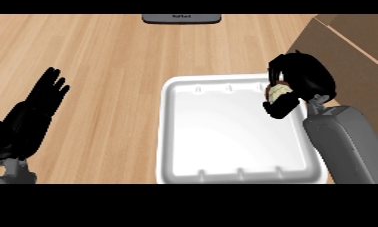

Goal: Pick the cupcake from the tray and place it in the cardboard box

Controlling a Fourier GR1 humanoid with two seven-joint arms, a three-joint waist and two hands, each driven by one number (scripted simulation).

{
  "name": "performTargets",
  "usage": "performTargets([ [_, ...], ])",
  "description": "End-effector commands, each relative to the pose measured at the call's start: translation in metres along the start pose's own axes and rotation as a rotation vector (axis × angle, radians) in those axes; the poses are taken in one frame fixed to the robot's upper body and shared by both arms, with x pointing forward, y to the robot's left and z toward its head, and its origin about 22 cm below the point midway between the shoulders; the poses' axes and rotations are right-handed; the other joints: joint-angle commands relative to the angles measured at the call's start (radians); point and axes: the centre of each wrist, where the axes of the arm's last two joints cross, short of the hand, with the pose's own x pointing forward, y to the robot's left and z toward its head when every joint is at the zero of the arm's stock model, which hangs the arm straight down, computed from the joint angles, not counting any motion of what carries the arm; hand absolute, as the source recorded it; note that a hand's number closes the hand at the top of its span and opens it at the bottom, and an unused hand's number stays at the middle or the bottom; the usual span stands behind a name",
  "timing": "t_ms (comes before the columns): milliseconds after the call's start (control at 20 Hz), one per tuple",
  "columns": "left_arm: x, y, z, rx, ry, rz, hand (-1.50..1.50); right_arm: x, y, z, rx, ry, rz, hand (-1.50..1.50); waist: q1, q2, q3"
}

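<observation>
A white tray (221, 136) lies on the wooden counter, right of centre. Over its far right corner my right hand (304, 77) is curled round the cupcake (277, 93), of which only a pale, cream-coloured patch shows between the fingers and thumb. The cardboard box (341, 41) stands at the right edge, just beyond and to the right of that hand; only its brown side and corner show. My left hand (38, 107) rests open at the left edge, fingers pointing up, far from the tray.
A dark grey flat device (181, 18) lies at the counter's far edge, centre. Bare wood spreads between the left hand and the tray.
</observation>
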Motion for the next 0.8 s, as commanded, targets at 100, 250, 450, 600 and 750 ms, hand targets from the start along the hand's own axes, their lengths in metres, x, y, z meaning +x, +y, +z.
performTargets([
  [100, 0.003, 0.000, -0.001, 0.009, -0.005, 0.000, 0.00, 0.031, -0.064, 0.034, -0.229, -0.063, -0.016, 1.50, -0.005, -0.003, -0.001],
  [250, 0.006, 0.009, 0.004, -0.006, 0.012, -0.008, 0.00, 0.033, -0.101, 0.051, -0.338, -0.039, -0.047, 1.50, -0.002, -0.003, -0.001],
  [450, 0.010, 0.015, 0.007, 0.006, 0.001, -0.015, 0.00, 0.038, -0.133, 0.069, -0.475, 0.090, -0.083, 1.50, 0.003, -0.002, -0.001],
  [600, 0.023, -0.011, -0.001, 0.015, -0.015, 0.003, 0.00, 0.013, -0.160, 0.085, -0.525, 0.118, -0.136, 1.50, -0.004, -0.002, 0.000],
  [750, 0.006, -0.013, 0.001, 0.018, -0.015, 0.002, 0.00, 0.013, -0.167, 0.083, -0.567, 0.209, -0.079, 1.50, 0.004, 0.000, -0.001],
])
